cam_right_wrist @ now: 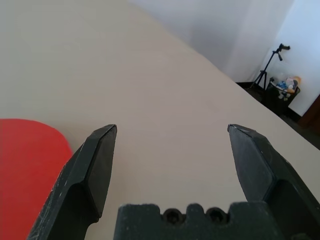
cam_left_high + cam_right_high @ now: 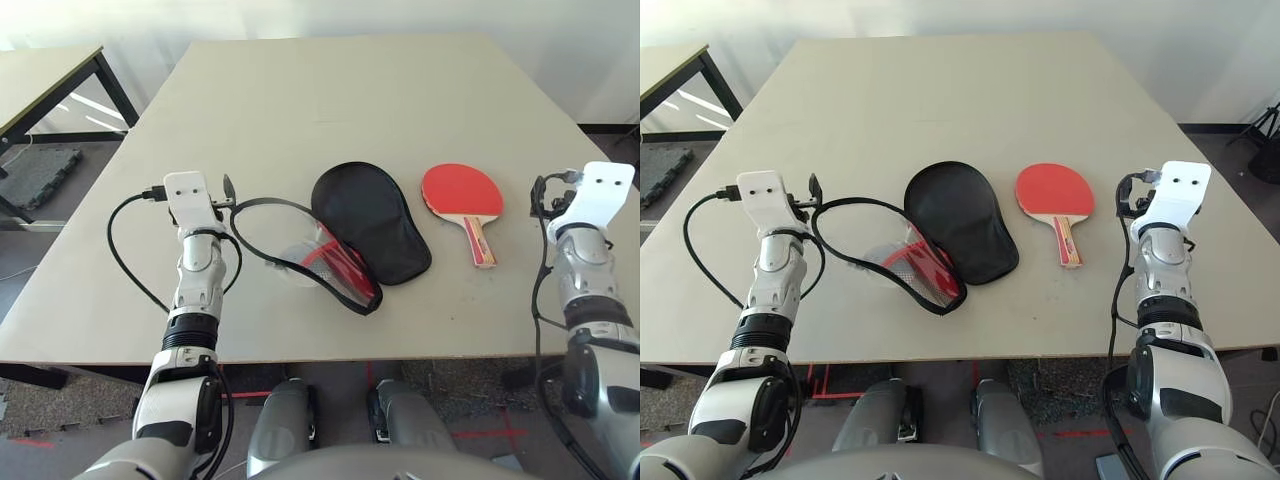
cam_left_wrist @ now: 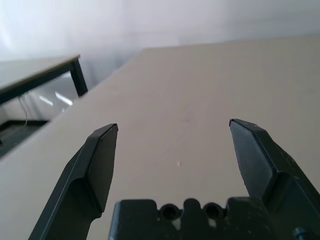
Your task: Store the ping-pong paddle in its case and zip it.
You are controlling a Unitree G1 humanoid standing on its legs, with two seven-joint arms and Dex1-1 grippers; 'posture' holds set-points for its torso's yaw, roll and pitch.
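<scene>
- Beige table, case lying unzipped mid-table, ping-pong paddle just right of it, red face up.
- left gripper spread wide, holding nothing.
- right gripper also spread, right of the paddle.

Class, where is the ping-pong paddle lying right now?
In the head views, the ping-pong paddle lies flat on the table, right of the open case.
</scene>
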